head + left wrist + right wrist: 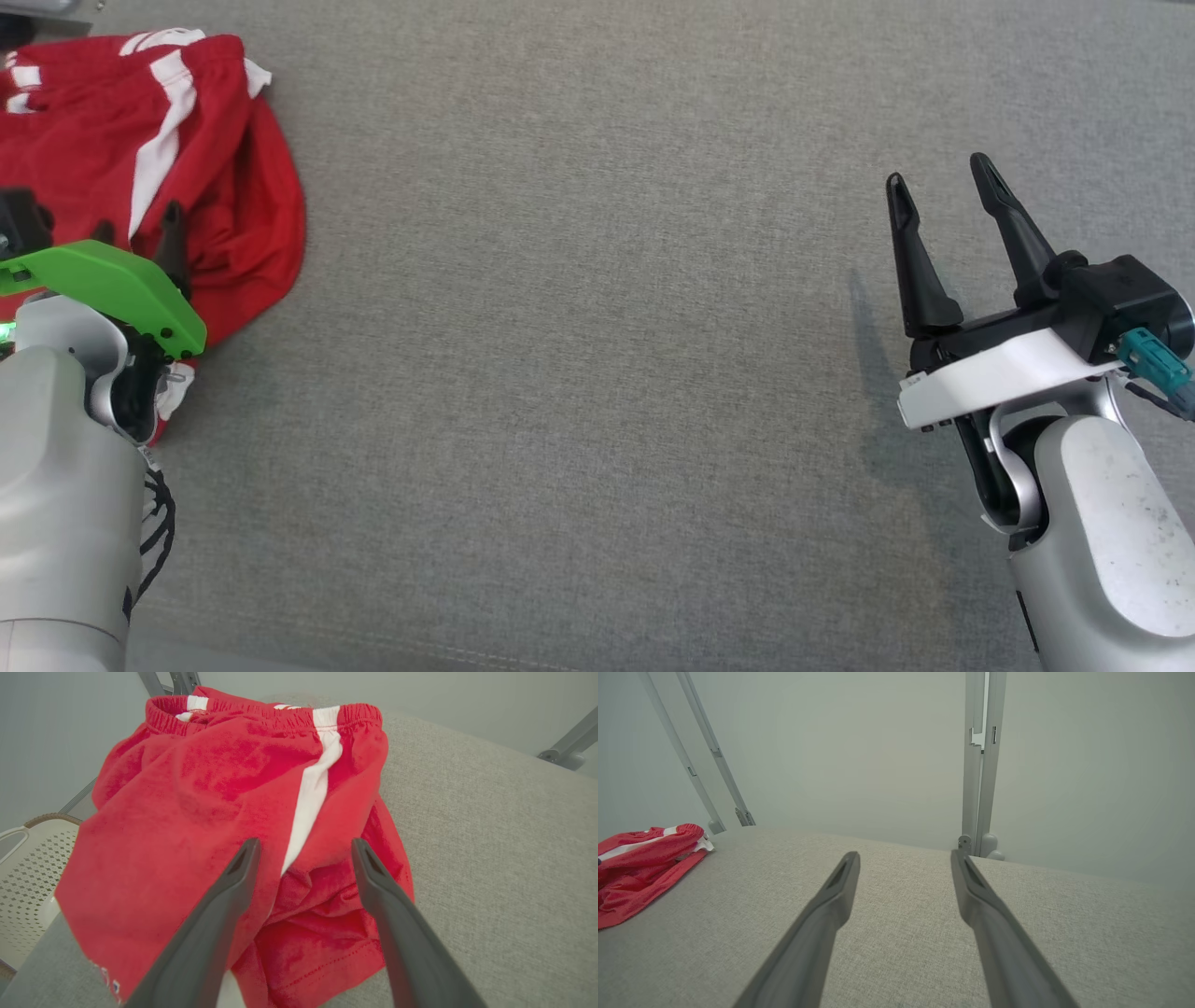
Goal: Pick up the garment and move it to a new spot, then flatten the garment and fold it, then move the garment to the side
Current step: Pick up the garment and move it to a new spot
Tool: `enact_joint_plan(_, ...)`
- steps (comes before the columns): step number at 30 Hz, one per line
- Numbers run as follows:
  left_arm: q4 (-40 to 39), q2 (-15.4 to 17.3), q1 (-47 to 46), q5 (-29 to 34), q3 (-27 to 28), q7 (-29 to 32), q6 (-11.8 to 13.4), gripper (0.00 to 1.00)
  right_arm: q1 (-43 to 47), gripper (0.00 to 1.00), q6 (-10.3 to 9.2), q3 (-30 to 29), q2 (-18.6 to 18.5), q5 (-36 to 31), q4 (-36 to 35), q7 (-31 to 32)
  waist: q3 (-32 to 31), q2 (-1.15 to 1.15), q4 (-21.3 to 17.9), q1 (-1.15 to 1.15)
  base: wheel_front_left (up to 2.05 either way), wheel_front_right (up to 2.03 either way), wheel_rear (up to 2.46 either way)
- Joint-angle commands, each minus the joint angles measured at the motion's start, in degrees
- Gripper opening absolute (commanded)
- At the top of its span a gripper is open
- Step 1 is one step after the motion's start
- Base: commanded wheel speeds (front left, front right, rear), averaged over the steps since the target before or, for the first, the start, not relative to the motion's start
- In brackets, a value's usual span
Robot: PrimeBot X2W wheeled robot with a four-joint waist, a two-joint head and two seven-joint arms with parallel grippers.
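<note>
Two grippers are here, and both stand wide open with nothing in them.

The garment (187, 140) is a pair of red shorts with white stripes. It lies in a soft, bunched heap at the far left of the grey cloth surface (597, 373), close to the left edge. In the left wrist view the garment (187, 812) shows its stretchy waistband at the top, and one white stripe runs down the middle. The lower part is folded under and wrinkled.

The left gripper (138, 224) is over the near part of the shorts. Its two dark fingers are spread far apart (one on each side of the white stripe) in the left wrist view, where the left gripper (303, 844) points at the red cloth. I cannot tell if the tips touch the cloth. A bright green cover (103, 280) sits on that wrist.

The right gripper (938, 173) is well apart from the shorts, on the right side, over bare grey cloth. In its own view the right gripper (904, 855) has its fingers wide too, and the garment (640, 872) is a small red shape far off to the left.

A white basket (28, 868) with little holes sits beside the surface, past the shorts. Grey metal poles (980, 765) stand behind the far edge.
</note>
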Motion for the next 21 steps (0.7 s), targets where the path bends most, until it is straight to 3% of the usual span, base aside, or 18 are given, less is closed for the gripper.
enact_joint_plan(1,0.88,0.46,-1.06,-0.89,0.02,0.15,-0.23,1.00,-0.68,1.00,0.00,-0.07,-0.07,0.23,0.12,-0.50,3.73,0.00,-3.76,-0.01,0.00,0.00,0.00)
enact_joint_plan(4,3.76,1.77,-2.42,-1.09,0.06,-0.16,-0.58,1.00,-1.01,1.00,0.00,-0.29,-0.12,0.10,0.42,-0.82,4.41,0.00,-4.25,-0.01,0.00,0.00,0.00)
enact_joint_plan(5,4.55,1.93,-2.68,-1.02,-0.20,-0.46,-0.68,0.76,-1.00,1.00,0.00,-0.48,-0.16,0.04,0.52,-0.97,4.56,0.00,-4.26,-0.01,0.00,0.00,0.00)
enact_joint_plan(6,5.18,2.11,-2.98,-0.97,-0.27,-1.01,-0.71,0.26,-0.82,1.00,0.00,-0.76,-0.25,-0.04,0.65,-1.00,4.61,0.00,-4.18,-0.01,0.00,0.00,0.00)
enact_joint_plan(7,5.86,2.45,-3.33,-0.89,-0.30,-1.71,-0.66,0.00,-0.58,1.00,0.00,-1.06,-0.30,-0.06,0.77,-0.91,4.69,0.00,-4.08,-0.01,0.00,0.00,0.00)
enact_joint_plan(15,6.66,3.94,-5.49,0.98,-1.02,-11.34,1.02,0.00,0.96,1.00,0.00,-3.07,-0.31,-0.30,0.82,-1.18,3.31,0.00,-2.62,-0.01,0.00,0.00,0.00)
enact_joint_plan(21,2.44,5.36,-5.79,2.83,-1.58,-15.25,2.94,0.00,2.73,1.00,0.00,-3.71,0.63,-0.71,0.64,-1.43,-0.60,0.00,-1.78,-0.01,0.00,0.00,0.00)
